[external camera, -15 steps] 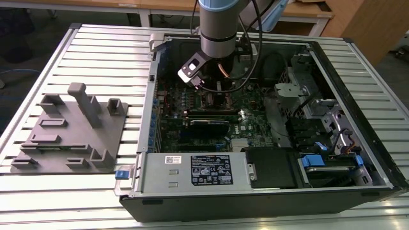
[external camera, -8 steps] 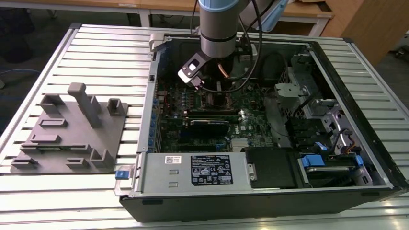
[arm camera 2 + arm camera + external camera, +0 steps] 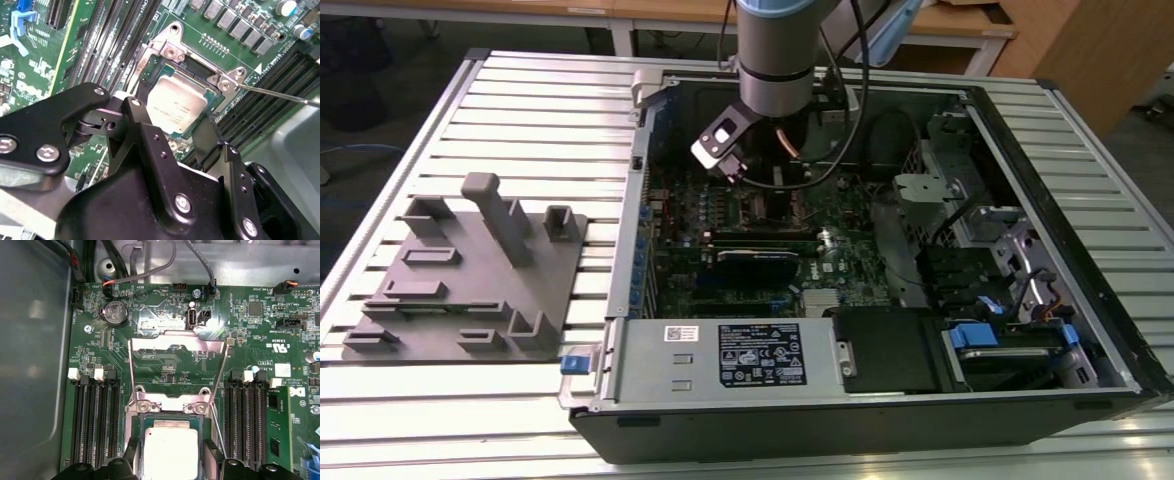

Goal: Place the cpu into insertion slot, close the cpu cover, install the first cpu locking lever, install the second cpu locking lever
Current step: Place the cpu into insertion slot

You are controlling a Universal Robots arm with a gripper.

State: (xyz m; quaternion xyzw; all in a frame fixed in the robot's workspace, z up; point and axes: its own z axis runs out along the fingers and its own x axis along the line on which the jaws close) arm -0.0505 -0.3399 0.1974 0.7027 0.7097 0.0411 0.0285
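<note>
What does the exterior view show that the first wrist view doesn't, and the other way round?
Exterior view: the whole open computer case on a slatted table, a grey fixture block at the exterior view's left, and the arm above the board. First wrist view: the cpu lying in the insertion slot, the cpu cover standing open, and a coin battery. Both: the green motherboard.
</note>
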